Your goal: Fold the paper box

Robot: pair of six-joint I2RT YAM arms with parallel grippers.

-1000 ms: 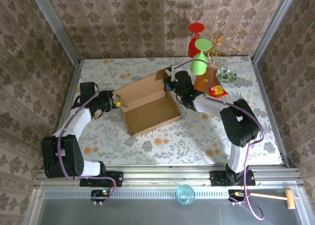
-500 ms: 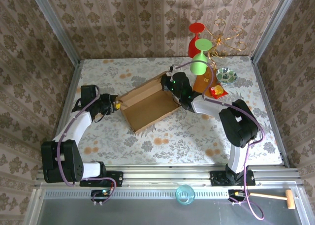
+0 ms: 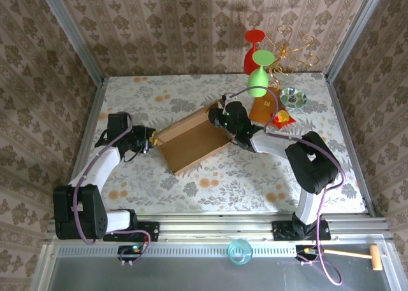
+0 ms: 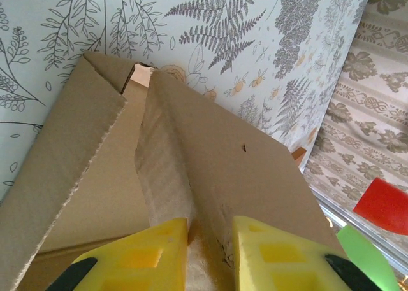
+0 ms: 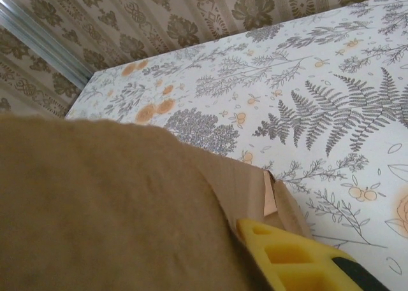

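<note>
Workspace: floral-patterned table (image 3: pixel 255 170), enclosed by patterned walls, arm bases at its near edge.
Paper box position: the paper box (image 3: pixel 194 144) lies at the middle of the table, turned at an angle, between the two grippers.
Paper box condition: the shallow tray is open upward. The long far panel stands raised along the far edge and leans over the tray. Side walls are up.
Left gripper: the left gripper (image 3: pixel 148 138) is at the left end of the box. In the left wrist view its yellow fingers (image 4: pixel 159 253) are closing in on a standing cardboard panel (image 4: pixel 242 176), one finger on each side, not yet pinching it.
Right gripper: the right gripper (image 3: pixel 218 117) is at the far right corner of the box, against the raised panel. In the right wrist view one yellow finger (image 5: pixel 299 259) lies beside the cardboard (image 5: pixel 95 202), which hides the other finger. Whether the jaws are spread or pressed together cannot be told.
Far right items: red goblet (image 3: pixel 254 49), green goblet (image 3: pixel 259 74), gold wire stand (image 3: pixel 294 49), orange-brown cardboard piece (image 3: pixel 262 109) and metal bowl (image 3: pixel 293 98), all apart from the box.
Near ledge: teal cup (image 3: pixel 240 251) and wooden mallet (image 3: pixel 363 256).
</note>
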